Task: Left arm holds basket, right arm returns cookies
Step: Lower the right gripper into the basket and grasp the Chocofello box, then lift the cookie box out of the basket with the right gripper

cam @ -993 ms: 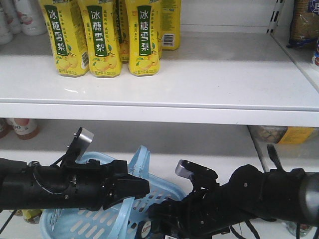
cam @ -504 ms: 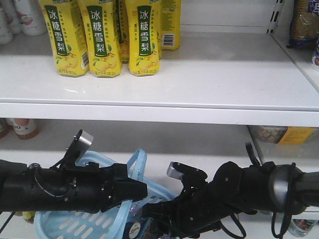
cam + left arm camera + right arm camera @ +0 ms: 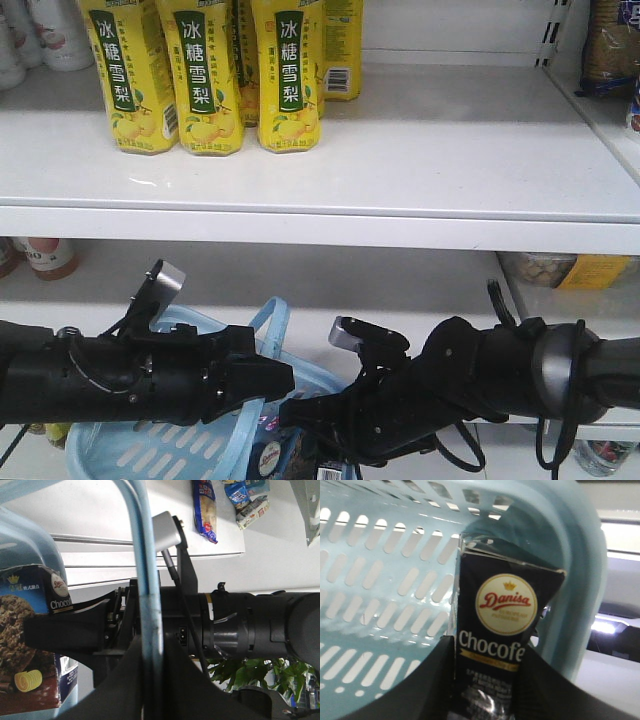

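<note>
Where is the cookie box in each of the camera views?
Front view: cookie box at bottom centre, partly hidden behind the right arm.
Left wrist view: cookie box at lower left.
Right wrist view: cookie box at centre, logo facing the camera.
Shared landmark: the pale blue basket around it.

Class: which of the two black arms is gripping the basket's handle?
The left arm, the one with the upright silver tab; the basket handle sits in its claw. The right arm, with a grey ring, holds the cookies.
</note>
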Available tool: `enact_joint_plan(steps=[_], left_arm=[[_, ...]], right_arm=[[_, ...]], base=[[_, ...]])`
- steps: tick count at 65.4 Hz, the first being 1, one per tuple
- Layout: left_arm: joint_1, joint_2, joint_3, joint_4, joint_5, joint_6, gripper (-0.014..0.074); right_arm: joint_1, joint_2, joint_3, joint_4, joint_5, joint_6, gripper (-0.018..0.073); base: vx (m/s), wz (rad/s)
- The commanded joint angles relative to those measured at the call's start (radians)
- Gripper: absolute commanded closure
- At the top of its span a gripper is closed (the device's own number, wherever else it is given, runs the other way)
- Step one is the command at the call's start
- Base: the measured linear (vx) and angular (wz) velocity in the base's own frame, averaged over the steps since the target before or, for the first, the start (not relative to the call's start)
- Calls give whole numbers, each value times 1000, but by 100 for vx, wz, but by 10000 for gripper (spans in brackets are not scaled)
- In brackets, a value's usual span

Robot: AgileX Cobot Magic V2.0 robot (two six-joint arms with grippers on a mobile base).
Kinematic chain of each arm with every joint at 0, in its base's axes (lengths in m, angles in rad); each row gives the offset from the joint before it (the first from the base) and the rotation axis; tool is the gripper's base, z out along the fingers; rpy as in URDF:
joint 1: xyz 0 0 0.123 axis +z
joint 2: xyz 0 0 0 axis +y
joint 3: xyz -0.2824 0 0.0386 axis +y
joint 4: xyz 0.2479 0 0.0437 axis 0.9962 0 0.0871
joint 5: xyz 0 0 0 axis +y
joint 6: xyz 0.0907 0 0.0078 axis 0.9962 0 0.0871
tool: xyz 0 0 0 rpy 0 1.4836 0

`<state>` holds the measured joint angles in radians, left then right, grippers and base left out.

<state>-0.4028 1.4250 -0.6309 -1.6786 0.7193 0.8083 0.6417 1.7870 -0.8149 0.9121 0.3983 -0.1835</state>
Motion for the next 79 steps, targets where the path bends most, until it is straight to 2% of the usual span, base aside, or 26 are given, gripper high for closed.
enact_joint_plan(steps=[1,15,29,61,79], left_arm=[[1,-36,-39,-97,44,49,603],[1,-36,-39,-97,44,49,603],[1,-36,-39,-97,44,49,603],[1,-36,-39,-97,44,49,603],[1,-36,-39,-97,44,49,603]], right_arm=[[-5,-78,-16,-11,-27,-22,342],[-81,-193,32,-20,-15,20,337],[-174,-356,101,-26,-2,14,335],[-365,-735,103,-117,232,21,332],[-456,-971,97,-124,354,21,332]], base=[[0,0],[0,0],[0,0],[0,0],[0,0]])
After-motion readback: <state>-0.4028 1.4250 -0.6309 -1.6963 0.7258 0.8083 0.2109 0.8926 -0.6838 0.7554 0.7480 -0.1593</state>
